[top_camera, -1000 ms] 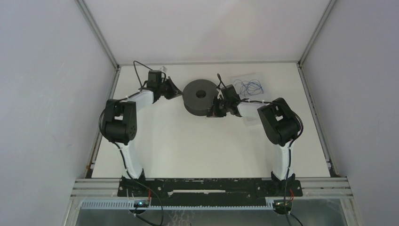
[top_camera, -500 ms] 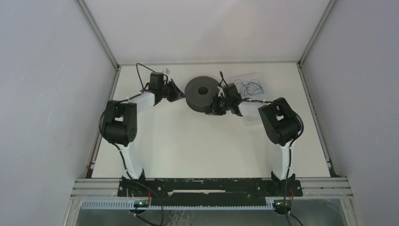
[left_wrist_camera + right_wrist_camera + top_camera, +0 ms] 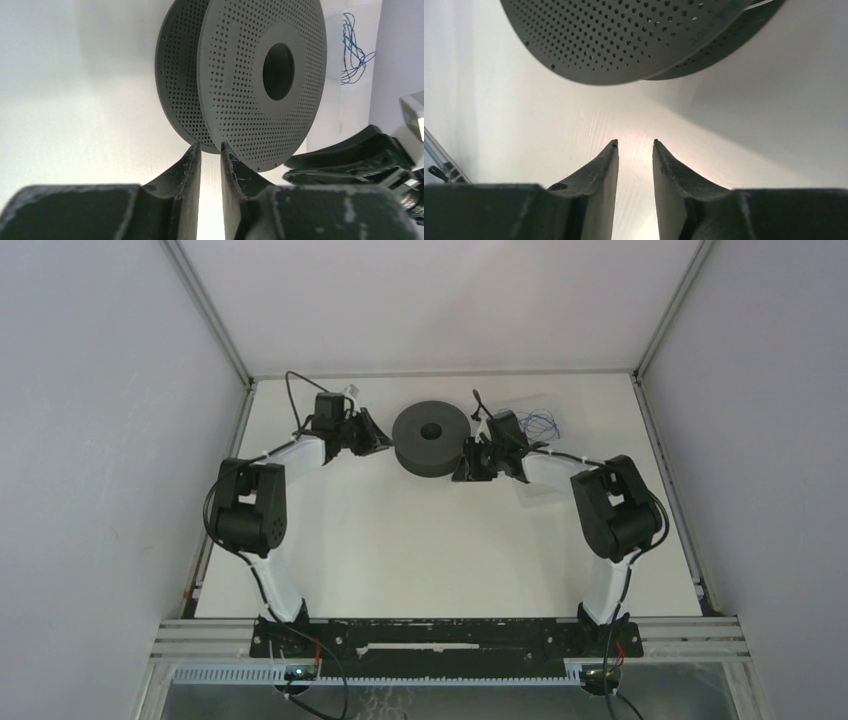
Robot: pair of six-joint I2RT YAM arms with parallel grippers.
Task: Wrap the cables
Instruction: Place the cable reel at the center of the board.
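spool: a black perforated spool (image 3: 430, 437) is lying flat on the white table (image 3: 420, 550), toward the far edge and about midway across it.
left tool: the left tool (image 3: 210, 146) is sitting just left of the spool and pointing at its rim. its jaws are standing slightly parted, with only a narrow bright strip of table showing between them.
right tool: the right tool (image 3: 635, 142) is sitting just off the spool's near-right edge and pointing at the rim, which is hanging across the top of its wrist view. its jaws are also standing a little apart, and nothing is showing between them.
cables: a bit of thin whitish cable is showing at the spool's rim, between its flanges.
blue wire: a small tangle of blue wire (image 3: 540, 424) is lying to the right of the spool, beyond the right arm.
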